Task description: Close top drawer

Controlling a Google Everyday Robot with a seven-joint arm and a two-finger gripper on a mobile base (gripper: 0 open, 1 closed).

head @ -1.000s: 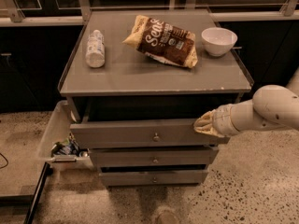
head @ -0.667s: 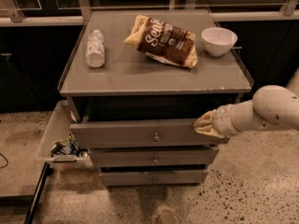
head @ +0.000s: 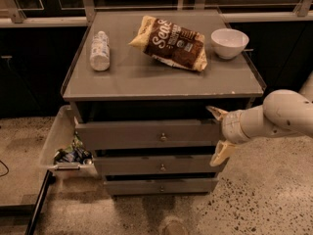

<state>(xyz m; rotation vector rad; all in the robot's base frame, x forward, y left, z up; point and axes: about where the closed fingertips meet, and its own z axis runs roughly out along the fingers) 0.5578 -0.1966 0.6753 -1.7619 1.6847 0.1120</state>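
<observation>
The top drawer (head: pixel 142 133) is the uppermost of three grey drawers, with a small round knob (head: pixel 163 137). Its front stands a little out from the cabinet, with a dark gap above it. My gripper (head: pixel 217 133), on a white arm coming in from the right, is at the drawer front's right end. It is open. One fingertip (head: pixel 214 112) is at the drawer's top right corner and the other (head: pixel 219 155) is just below the front's lower edge.
On the cabinet top (head: pixel 161 80) lie a plastic bottle (head: pixel 100 51), a chip bag (head: pixel 170 42) and a white bowl (head: pixel 229 42). A clear bin (head: pixel 66 146) with wrappers hangs on the cabinet's left side. Two lower drawers (head: pixel 161 166) sit below. The floor is speckled.
The gripper's fingers, together at the drawer's right end before, have spread apart. The arm has stayed at about the same place. The drawer has moved a little further in.
</observation>
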